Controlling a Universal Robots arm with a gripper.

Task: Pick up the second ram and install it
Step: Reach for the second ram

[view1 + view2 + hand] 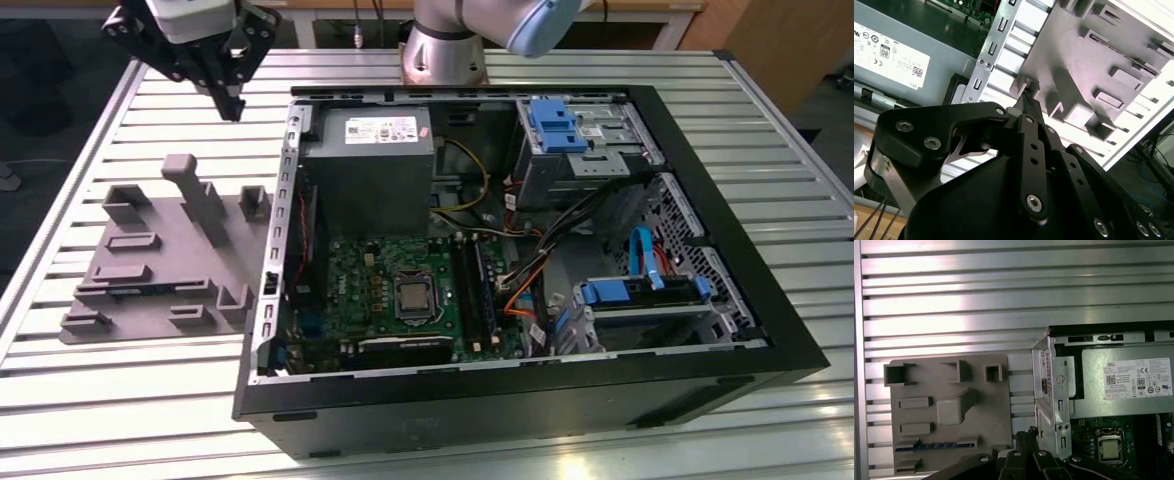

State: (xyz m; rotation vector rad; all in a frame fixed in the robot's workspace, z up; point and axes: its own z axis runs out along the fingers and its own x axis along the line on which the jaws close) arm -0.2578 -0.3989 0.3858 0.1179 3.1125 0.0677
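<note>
The second ram (934, 445) is a thin dark blue-green stick lying in a slot of the grey fixture (949, 410), at the end far from its tall posts. My gripper (230, 104) hangs high over the table's far corner on the exterior view's left, beyond the fixture (160, 260) and beside the open computer case (534, 400). Its black fingers (1026, 107) meet at a point with nothing between them. In the first wrist view the fingertips (1026, 436) show between the fixture and the case wall. The green motherboard (387, 290) with its long black memory slots (470, 290) lies inside the case.
The case's metal side rail (1051, 390) stands between the fixture and the motherboard. A grey power supply (367, 170) fills the far part of the case, with cables and blue drive bays (641, 295) on the exterior view's right. The slatted metal table (1004, 300) extends beyond the fixture.
</note>
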